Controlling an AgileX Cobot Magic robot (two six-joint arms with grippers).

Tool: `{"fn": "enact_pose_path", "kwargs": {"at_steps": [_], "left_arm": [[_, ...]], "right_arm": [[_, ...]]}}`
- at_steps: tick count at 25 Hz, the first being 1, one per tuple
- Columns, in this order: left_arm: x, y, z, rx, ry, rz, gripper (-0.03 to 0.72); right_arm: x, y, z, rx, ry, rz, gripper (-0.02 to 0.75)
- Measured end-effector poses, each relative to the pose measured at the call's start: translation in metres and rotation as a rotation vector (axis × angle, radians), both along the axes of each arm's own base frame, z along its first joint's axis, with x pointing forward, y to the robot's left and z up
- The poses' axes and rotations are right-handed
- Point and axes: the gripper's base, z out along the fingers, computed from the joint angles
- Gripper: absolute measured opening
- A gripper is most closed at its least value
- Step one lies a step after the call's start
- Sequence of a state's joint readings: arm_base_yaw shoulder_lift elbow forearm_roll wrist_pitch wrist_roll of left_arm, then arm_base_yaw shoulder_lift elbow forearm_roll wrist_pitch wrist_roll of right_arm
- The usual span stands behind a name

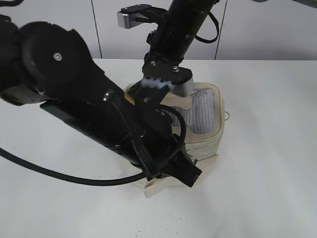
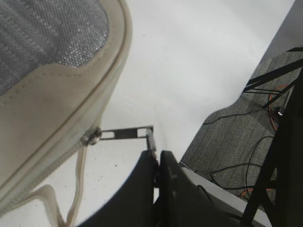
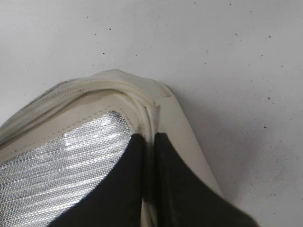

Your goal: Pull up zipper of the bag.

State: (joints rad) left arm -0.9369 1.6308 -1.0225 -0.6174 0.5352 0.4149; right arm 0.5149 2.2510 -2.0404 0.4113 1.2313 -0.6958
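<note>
Bag [image 1: 203,119] stands on the tabletop [image 1: 267,163]. Left pincer [image 2: 155,158] is clamped on the ring pull [image 2: 127,134] at the zipper [image 2: 90,137]. Right pincer [image 3: 150,142] pinches the bag's rim. Risk: the thin pull slipping free under an oblique tug, or the bag dragging.

No readable text, label, brand or number shows in any view.

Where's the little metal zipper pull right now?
In the left wrist view, the metal pull sticks out sideways from the bag, its far end pinched in the left gripper.
</note>
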Motion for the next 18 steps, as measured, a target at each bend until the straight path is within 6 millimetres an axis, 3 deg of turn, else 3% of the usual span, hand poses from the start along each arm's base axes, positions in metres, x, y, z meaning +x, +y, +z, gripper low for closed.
{"fn": "enact_pose_path", "kwargs": {"at_steps": [3, 5, 10, 13, 18], "left_arm": [[-0.001, 0.001, 0.002, -0.001, -0.007, -0.005, 0.009], [-0.003, 0.004, 0.009, 0.0, -0.022, -0.025, 0.05], [-0.007, 0.019, 0.04, -0.032, -0.086, -0.052, 0.286], [0.003, 0.036, 0.056, -0.061, -0.131, 0.003, 0.412], [0.041, 0.064, 0.068, -0.072, -0.188, 0.151, 0.46]], "right_arm": [[0.0, 0.0, 0.0, 0.0, 0.014, -0.028, 0.062], [0.0, 0.0, 0.0, -0.001, 0.024, -0.054, 0.129], [0.003, -0.007, 0.007, -0.015, 0.018, -0.123, 0.363], [0.007, -0.018, 0.018, -0.003, 0.01, -0.175, 0.393], [0.024, -0.056, 0.033, 0.019, 0.001, -0.305, 0.4]]}}
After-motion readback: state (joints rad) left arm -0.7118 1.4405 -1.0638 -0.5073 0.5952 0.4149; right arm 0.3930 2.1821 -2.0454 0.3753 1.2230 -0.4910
